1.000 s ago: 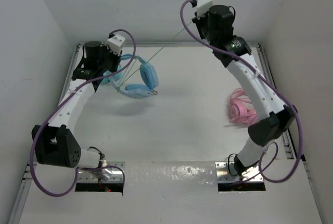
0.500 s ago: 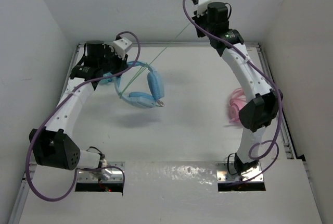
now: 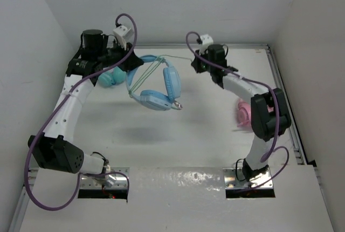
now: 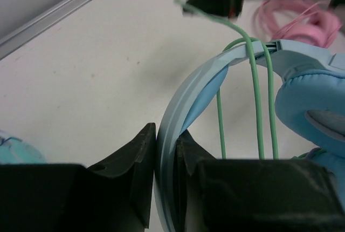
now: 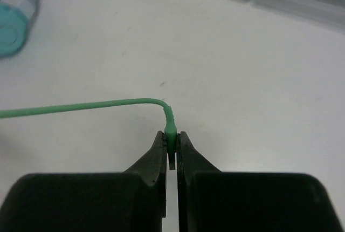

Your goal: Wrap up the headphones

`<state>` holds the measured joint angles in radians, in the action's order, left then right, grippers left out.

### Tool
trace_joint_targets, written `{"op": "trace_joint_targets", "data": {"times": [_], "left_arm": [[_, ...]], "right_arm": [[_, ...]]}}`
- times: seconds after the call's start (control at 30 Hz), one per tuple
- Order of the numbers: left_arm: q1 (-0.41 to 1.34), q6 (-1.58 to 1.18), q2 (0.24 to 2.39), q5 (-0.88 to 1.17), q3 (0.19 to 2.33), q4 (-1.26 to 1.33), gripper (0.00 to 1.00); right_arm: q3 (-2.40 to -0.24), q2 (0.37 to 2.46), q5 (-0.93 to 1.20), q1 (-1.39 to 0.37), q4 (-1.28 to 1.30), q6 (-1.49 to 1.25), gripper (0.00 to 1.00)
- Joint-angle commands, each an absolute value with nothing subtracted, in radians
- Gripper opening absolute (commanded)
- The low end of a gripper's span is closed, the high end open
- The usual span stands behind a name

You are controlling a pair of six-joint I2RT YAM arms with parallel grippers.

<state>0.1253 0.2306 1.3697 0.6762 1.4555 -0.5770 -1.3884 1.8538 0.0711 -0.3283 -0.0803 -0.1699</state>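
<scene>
Headphones (image 3: 161, 89) held up off the bench (image 3: 188, 135), rear left, headband (image 4: 180, 97) pinched tight in my left fingers (image 4: 145, 143). Left wrist view shows cable (image 4: 259, 108) loops crossing the band. Only the right wrist view shows my right fingers (image 5: 160, 151) clamped on the plug (image 5: 171, 127).

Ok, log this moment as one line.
left gripper: shut on headphones headband | right gripper: shut on cable end | cable looped across headband
</scene>
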Motion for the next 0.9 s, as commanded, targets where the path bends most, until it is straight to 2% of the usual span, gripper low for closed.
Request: {"op": "trace_joint_targets", "data": {"times": [0.0, 0.1, 0.27, 0.37, 0.4, 0.5, 0.57, 0.7, 0.8, 0.87], "left_arm": [[0.120, 0.031, 1.384, 0.857, 1.563, -0.476, 0.00], [0.098, -0.078, 1.419, 0.911, 1.577, -0.416, 0.00], [0.066, -0.207, 1.466, 0.861, 1.569, -0.313, 0.00], [0.043, -0.274, 1.489, 0.856, 1.546, -0.250, 0.00], [0.038, -0.284, 1.496, 0.838, 1.539, -0.242, 0.00], [0.038, -0.308, 1.506, 0.792, 1.519, -0.218, 0.00], [0.035, -0.339, 1.509, 0.776, 1.490, -0.195, 0.00], [0.025, -0.330, 1.505, 0.701, 1.486, -0.202, 0.00], [0.026, -0.233, 1.502, 0.646, 1.522, -0.258, 0.00], [0.041, -0.129, 1.493, 0.576, 1.537, -0.319, 0.00]], "right_arm": [[-1.171, 1.723, 0.110, -0.393, -0.487, -0.316, 0.00], [-0.991, 1.669, 0.160, -0.466, -0.673, -0.389, 0.00], [-0.734, 1.602, 0.126, -0.589, -0.941, -0.509, 0.00], [-0.591, 1.598, 0.107, -0.610, -1.194, -0.693, 0.00], [-0.553, 1.604, 0.106, -0.618, -1.362, -0.754, 0.00], [-0.463, 1.612, 0.048, -0.673, -1.556, -0.807, 0.00], [-0.433, 1.600, 0.009, -0.722, -1.566, -0.838, 0.00], [-0.344, 1.545, -0.148, -0.818, -1.525, -0.711, 0.00], [-0.321, 1.488, -0.333, -0.816, -1.397, -0.657, 0.00], [-0.337, 1.425, -0.383, -0.792, -1.338, -0.580, 0.00]]}}
